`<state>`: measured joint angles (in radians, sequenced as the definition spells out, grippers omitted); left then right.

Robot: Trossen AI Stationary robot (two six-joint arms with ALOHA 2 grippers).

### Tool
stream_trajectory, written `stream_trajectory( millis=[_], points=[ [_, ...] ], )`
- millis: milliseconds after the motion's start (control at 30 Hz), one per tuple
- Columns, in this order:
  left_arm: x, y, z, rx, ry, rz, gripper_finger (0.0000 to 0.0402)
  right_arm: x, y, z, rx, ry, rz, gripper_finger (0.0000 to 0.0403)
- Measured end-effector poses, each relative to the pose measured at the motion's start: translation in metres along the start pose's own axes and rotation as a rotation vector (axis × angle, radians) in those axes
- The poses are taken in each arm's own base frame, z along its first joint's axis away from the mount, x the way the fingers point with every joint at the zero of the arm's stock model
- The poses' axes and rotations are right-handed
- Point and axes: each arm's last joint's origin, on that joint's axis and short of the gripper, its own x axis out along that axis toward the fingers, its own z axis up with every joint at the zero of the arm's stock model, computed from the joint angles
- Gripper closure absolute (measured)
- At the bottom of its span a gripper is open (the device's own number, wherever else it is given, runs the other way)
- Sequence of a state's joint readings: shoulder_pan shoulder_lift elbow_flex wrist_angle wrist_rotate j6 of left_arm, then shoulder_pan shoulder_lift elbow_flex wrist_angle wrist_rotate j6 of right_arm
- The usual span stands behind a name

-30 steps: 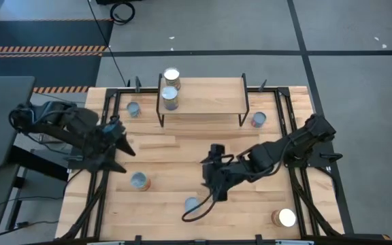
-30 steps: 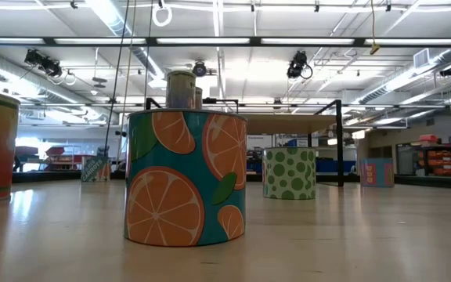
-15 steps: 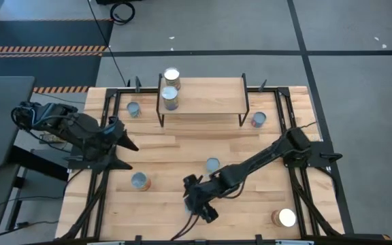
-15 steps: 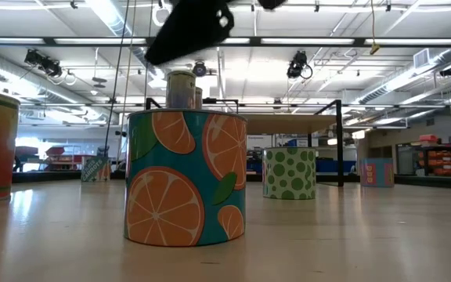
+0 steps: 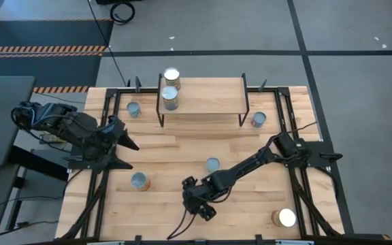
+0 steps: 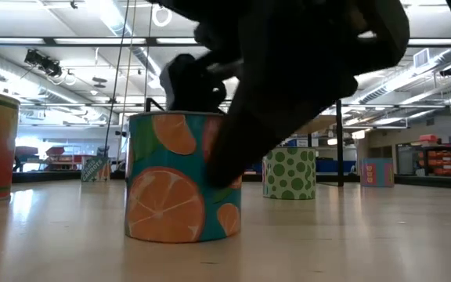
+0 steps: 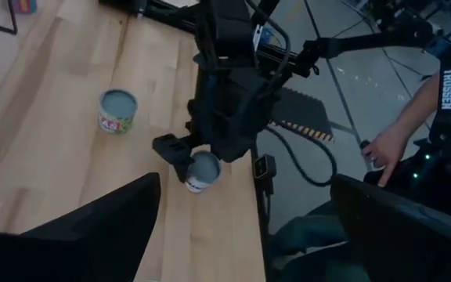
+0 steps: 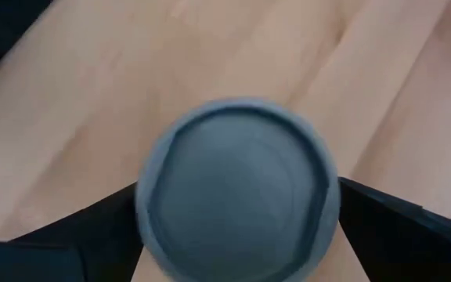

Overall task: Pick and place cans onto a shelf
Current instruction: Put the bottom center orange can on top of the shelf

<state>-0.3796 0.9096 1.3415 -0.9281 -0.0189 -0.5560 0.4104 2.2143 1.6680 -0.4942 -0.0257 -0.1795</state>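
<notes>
Scanning left to right, you find the left tool (image 5: 122, 141) parked at the bench (image 5: 169, 146) edge, its fingers open. The right tool (image 5: 194, 202) straddles the orange-print can (image 6: 180, 176), fingers spread either side, not closed, ready to grip for the shelf (image 5: 206, 97).

In the high view the shelf (image 5: 203, 96) is standing at the top centre of the table (image 5: 169, 153), with two cans (image 5: 171, 97) sitting on its left end. Single cans are lying left of it (image 5: 134, 109), right of it (image 5: 258, 120), at centre (image 5: 213, 165), lower left (image 5: 139, 181) and lower right (image 5: 284, 218). The right gripper (image 5: 194, 201) is sitting over a can (image 7: 203, 170) at bottom centre. The left gripper (image 5: 121, 139) is hanging at the left edge.
</notes>
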Motion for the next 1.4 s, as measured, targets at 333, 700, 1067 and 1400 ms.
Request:
stream_trajectory(
  millis=[333, 700, 1067, 1400],
  points=[
    [0.0, 0.003, 0.002, 0.113, -0.057, 0.103, 0.0021, -0.01, -0.014, 0.001, 0.076, -0.023, 0.038, 0.0116],
    [-0.001, 0.011, 0.008, 0.098, -0.24, 0.435, 0.0021, -0.159, -0.096, -0.012, 0.324, -0.105, -0.174, 0.0117],
    [-0.017, 0.038, 0.03, 0.2, -0.432, 0.938, 0.0021, -0.271, -0.222, -0.079, 1.011, -0.129, -0.623, 0.0117],
    [-0.032, 0.066, 0.041, 0.182, -0.421, 1.134, 0.0021, -0.28, -0.291, -0.122, 1.212, -0.13, -0.697, 0.0117]
  ],
)
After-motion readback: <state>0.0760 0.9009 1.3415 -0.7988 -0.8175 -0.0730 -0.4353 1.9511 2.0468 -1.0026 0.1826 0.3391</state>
